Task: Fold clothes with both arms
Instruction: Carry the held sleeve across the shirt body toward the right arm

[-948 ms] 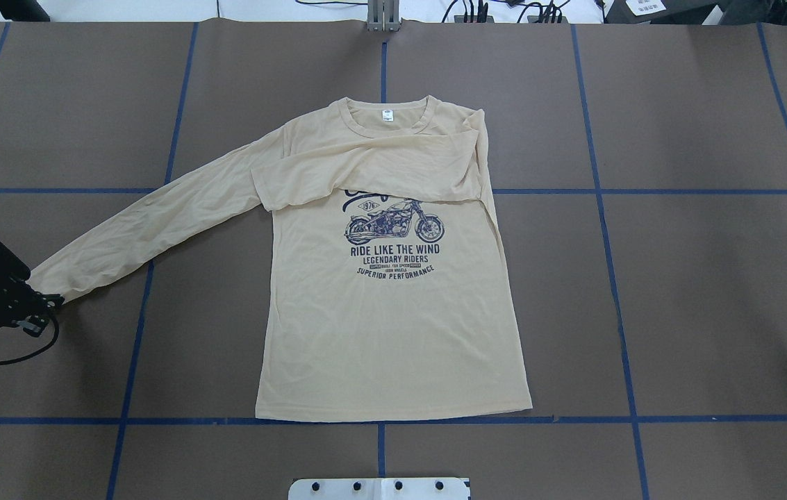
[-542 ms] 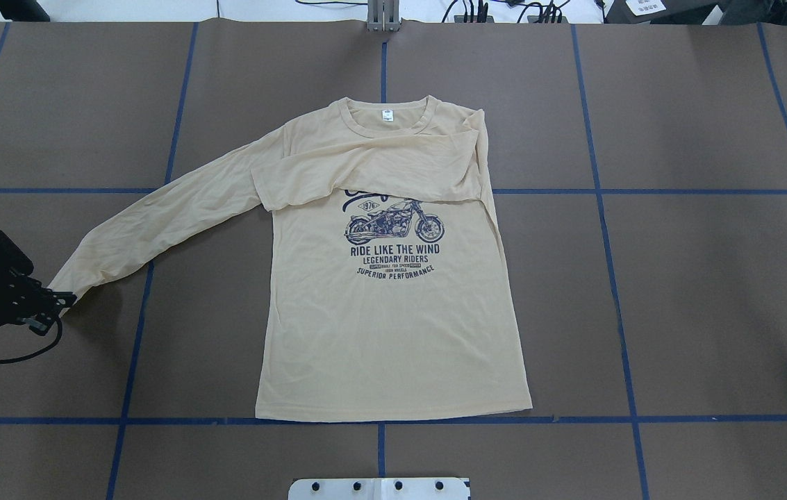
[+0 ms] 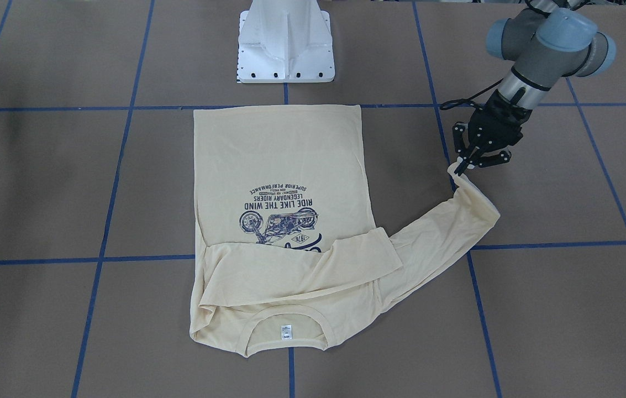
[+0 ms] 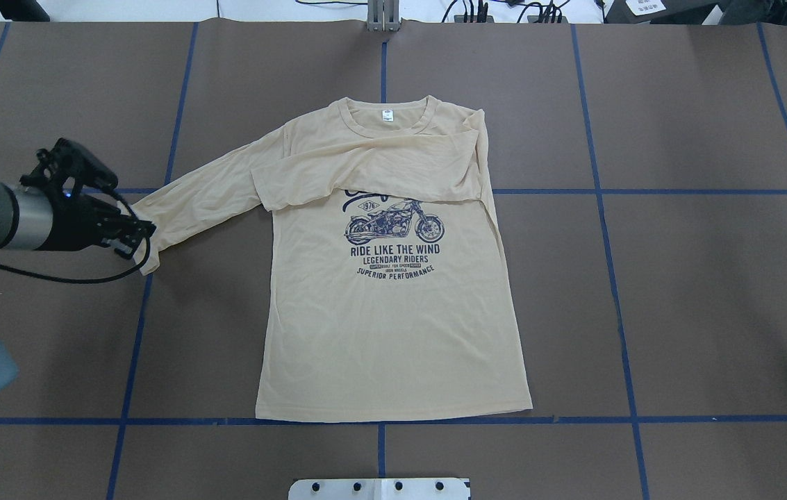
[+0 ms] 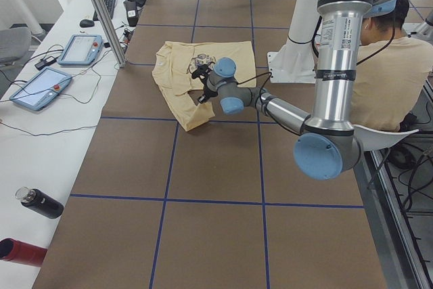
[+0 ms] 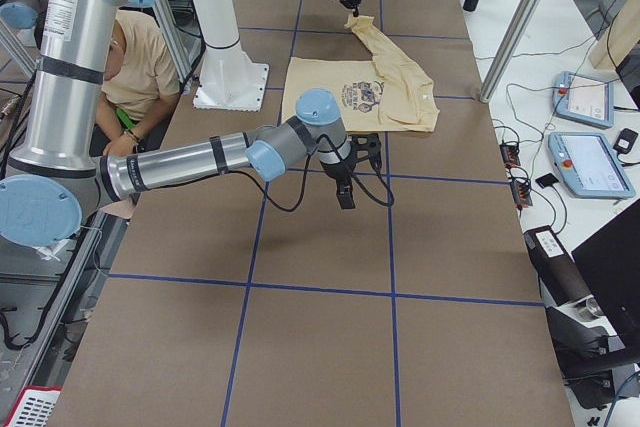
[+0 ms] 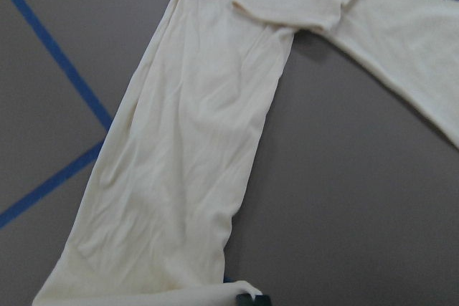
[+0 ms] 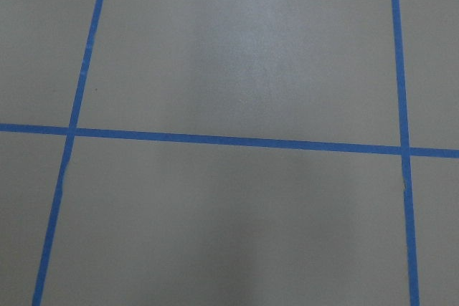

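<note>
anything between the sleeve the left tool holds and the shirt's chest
Nothing visible. Only bare table lies between the sleeve in the left tool and the shirt; the other sleeve is folded across the chest.
</note>
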`<state>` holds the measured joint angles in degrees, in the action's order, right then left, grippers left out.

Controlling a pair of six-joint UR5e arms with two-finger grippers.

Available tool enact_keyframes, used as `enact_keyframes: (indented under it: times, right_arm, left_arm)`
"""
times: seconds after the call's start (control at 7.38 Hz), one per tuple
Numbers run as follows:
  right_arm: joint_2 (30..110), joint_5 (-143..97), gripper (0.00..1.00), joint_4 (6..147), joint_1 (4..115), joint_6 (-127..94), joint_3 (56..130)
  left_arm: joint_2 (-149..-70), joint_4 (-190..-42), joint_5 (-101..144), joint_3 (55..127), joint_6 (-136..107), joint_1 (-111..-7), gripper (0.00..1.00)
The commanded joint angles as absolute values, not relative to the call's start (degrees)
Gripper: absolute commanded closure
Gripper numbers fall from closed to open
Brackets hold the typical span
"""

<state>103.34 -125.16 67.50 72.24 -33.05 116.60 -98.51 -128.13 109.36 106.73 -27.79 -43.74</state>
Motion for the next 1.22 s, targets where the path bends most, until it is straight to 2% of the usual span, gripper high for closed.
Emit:
enact_keyframes:
  times: [0.0,0.27,0.41,0.68,0.81,1.08]
  right_arm:
    - [103.27,-125.16,0.0,67.5,72.25,-33.05,116.63]
    - [103.27,-125.16,0.0,67.5,72.25,-33.13,116.63]
    - [103.27,-125.16,0.0,67.5,72.25,-33.13,116.72]
    - [103.18,-125.16,0.0,67.5,72.25,-33.13,116.72]
    - [103.18,-125.16,0.0,67.41,72.25,-33.13,116.81]
    - [103.1,-125.16,0.0,67.5,72.25,-33.13,116.72]
  left_arm:
    - [-117.07,-106.11,109.16,106.88,-27.86,-45.35,1.0]
    - [-129.05,-94.1,109.25,105.05,-28.83,-45.09,1.0]
    - [-135.38,-90.82,109.25,101.37,-31.09,-45.0,1.0]
    - [-147.42,-90.26,108.2,87.53,-38.47,-44.48,1.0]
    - [-155.14,-90.26,103.84,77.1,-43.8,-41.17,1.0]
    - [-162.75,-96.63,101.16,62.99,-51.72,-35.17,1.0]
